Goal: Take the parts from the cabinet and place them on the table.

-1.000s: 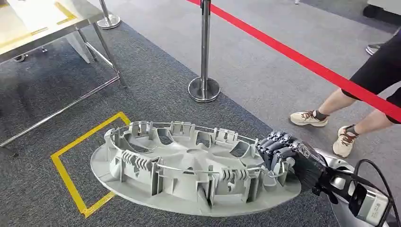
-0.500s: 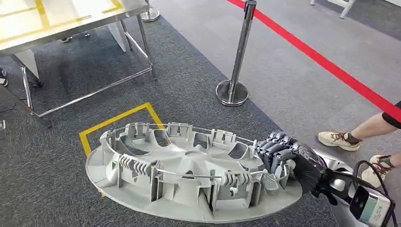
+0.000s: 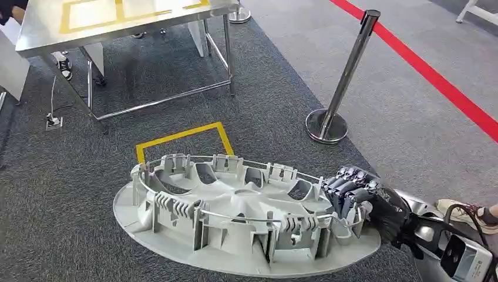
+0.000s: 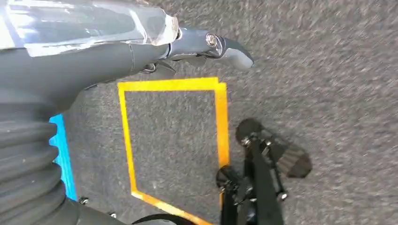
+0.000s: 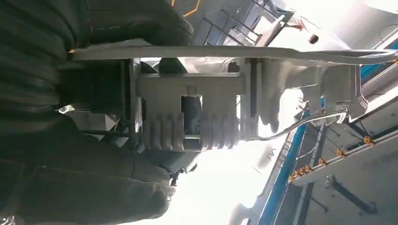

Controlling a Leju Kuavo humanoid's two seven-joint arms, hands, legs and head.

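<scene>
Clearly the carrying step is in hand: the right hand (image 3: 352, 191) has its dark fingers (image 3: 343, 183) clenched over the rim of the grey wheel cover (image 3: 235, 217), which hangs level above the carpet, inner ribs facing up. The steel table (image 3: 35, 38) stands well beyond the cover's far edge, with the yellow floor square (image 3: 179, 136) between the two. In the left wrist view the left hand (image 4: 94, 51) hangs over the carpet holding nothing; only one finger shows plainly, so I cannot tell how its fingers are set. To do this well, I judge the cover should be kept flat while walking, since it is held at one edge only and could sag or twist. The barrier post (image 3: 346, 76), off to the cover's right, needs a wide berth, and the grip should hold until the cover rests on the tabletop.
</scene>
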